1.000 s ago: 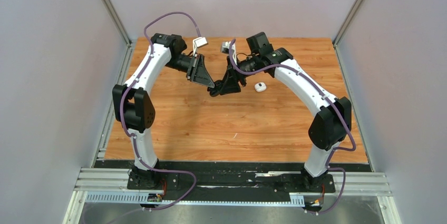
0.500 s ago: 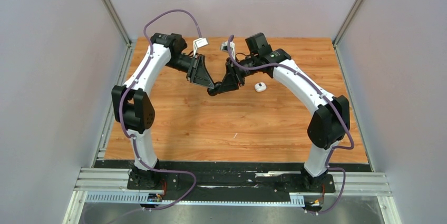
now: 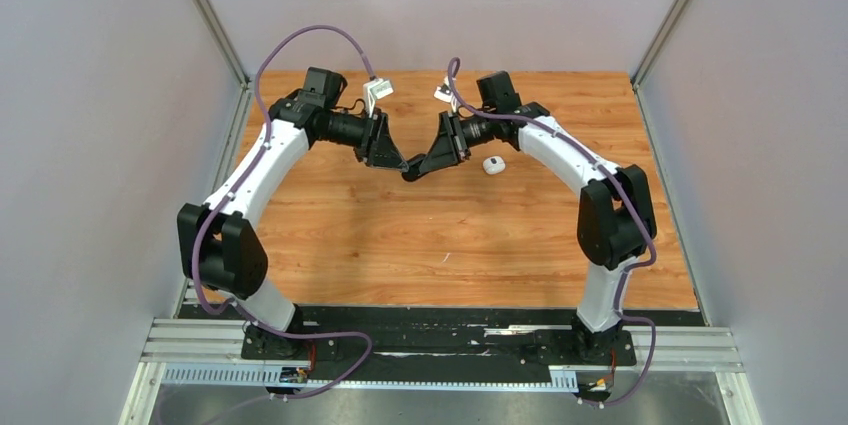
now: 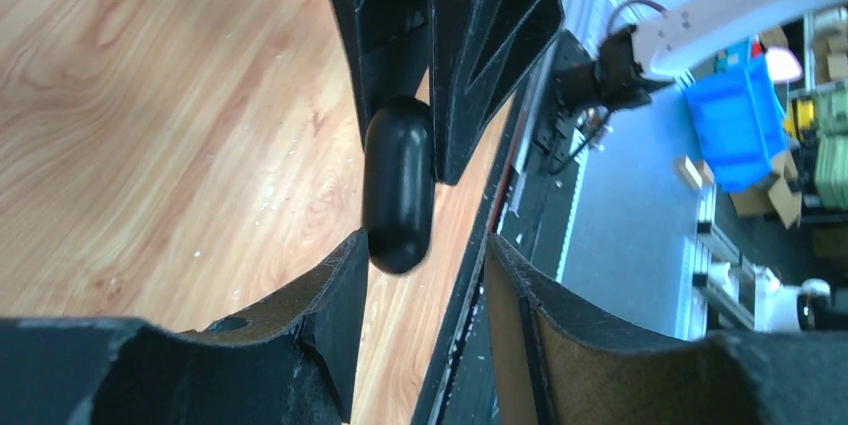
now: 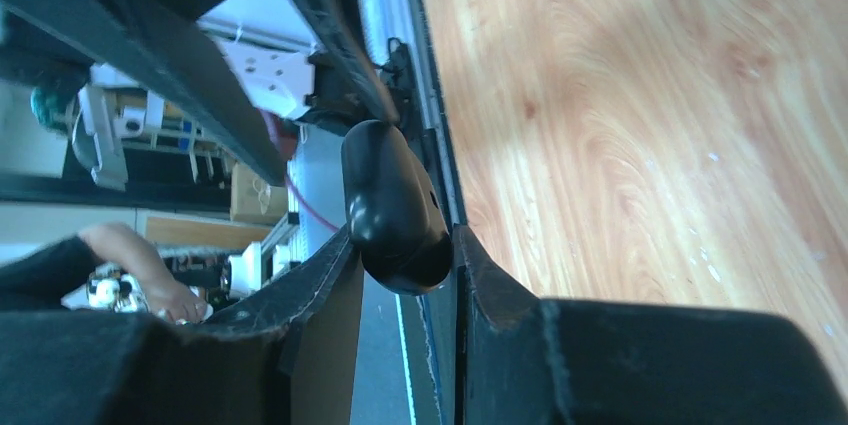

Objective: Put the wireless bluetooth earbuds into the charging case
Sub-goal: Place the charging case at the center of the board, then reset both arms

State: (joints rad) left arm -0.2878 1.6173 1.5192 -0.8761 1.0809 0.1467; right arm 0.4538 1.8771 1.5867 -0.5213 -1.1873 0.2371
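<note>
**End-on: the black case**

It is pinched by the right gripper in mid-air. Its long axis is pointed into the spread left gripper, just beside one finger. No earbuds can be made out.

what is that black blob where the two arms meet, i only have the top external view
observer: a black charging case. the right wrist view shows the right gripper with its jaws shut on both sides of it
operator: has the left got it too
observer: no. in the left wrist view the left gripper has its jaws spread wider than the case, whose end sits by one finger. i cannot tell if they touch
operator: is the case open
observer: it looks closed in both wrist views, one smooth rounded shape with nothing raised
</note>
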